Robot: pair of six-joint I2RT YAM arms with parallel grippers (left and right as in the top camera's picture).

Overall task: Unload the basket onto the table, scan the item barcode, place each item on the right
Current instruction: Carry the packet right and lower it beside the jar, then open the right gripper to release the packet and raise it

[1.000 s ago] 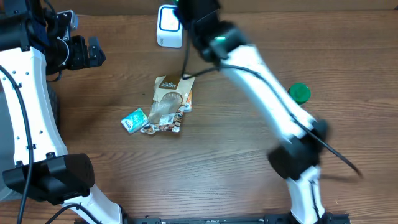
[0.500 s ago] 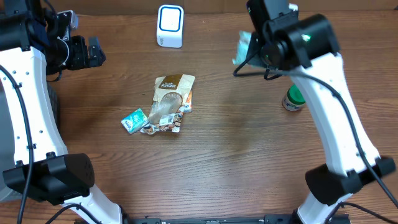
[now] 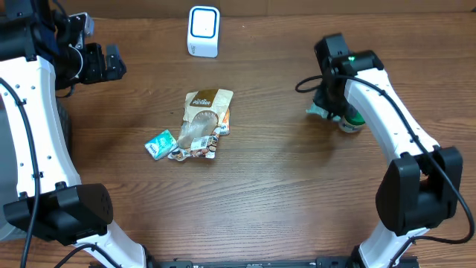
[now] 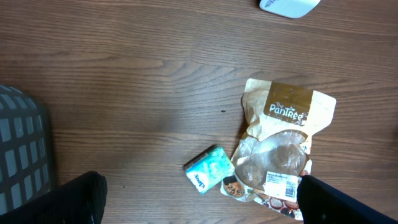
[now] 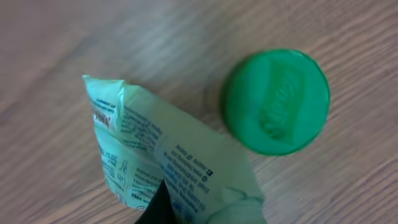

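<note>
My right gripper (image 3: pixel 327 103) is low over the table on the right, shut on a pale green printed packet (image 5: pixel 155 155) whose free end fans out beside a green-capped bottle (image 5: pixel 277 102). Overhead, that packet (image 3: pixel 318 112) pokes out to the left of the gripper, right next to the bottle (image 3: pixel 354 119). The white scanner (image 3: pixel 203 30) stands at the back centre, far from the packet. My left gripper (image 4: pixel 199 205) hangs open high above the pile, holding nothing.
A brown Pantree pouch (image 3: pixel 207 112) lies mid-table on other snack wrappers, with a small teal packet (image 3: pixel 159 143) at its lower left. The same pouch (image 4: pixel 286 137) and teal packet (image 4: pixel 208 169) show under the left wrist. A grey basket (image 4: pixel 22 155) is at the left.
The right arm has swung from beside the scanner across to the right and come down, carrying the pale green packet to the green-capped bottle. The left arm has not moved.
</note>
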